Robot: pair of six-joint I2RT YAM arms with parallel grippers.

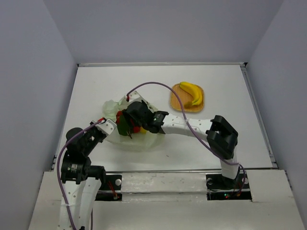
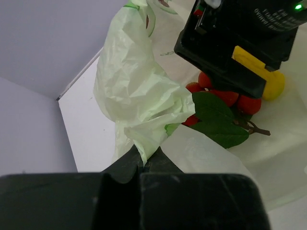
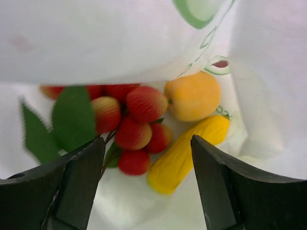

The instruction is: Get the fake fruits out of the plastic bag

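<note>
The pale yellow-green plastic bag (image 1: 115,108) lies left of centre, its mouth open. My left gripper (image 1: 109,126) is shut on the bag's edge (image 2: 144,139), pinching a fold of it. My right gripper (image 1: 129,117) is open inside the bag's mouth. Between and just beyond its fingers (image 3: 81,172) lie a cluster of red balls with green leaves (image 3: 132,127), a yellow oblong fruit (image 3: 187,153) and a yellow-orange oval fruit (image 3: 193,96). The red cluster (image 2: 223,98) and the yellow fruit (image 2: 261,74) also show in the left wrist view. Two yellow bananas (image 1: 191,93) lie outside the bag.
The bananas rest on an orange woven mat (image 1: 176,103) at the back right of the white table (image 1: 230,129). Grey walls enclose the table on three sides. A purple cable (image 1: 158,86) arcs over the middle.
</note>
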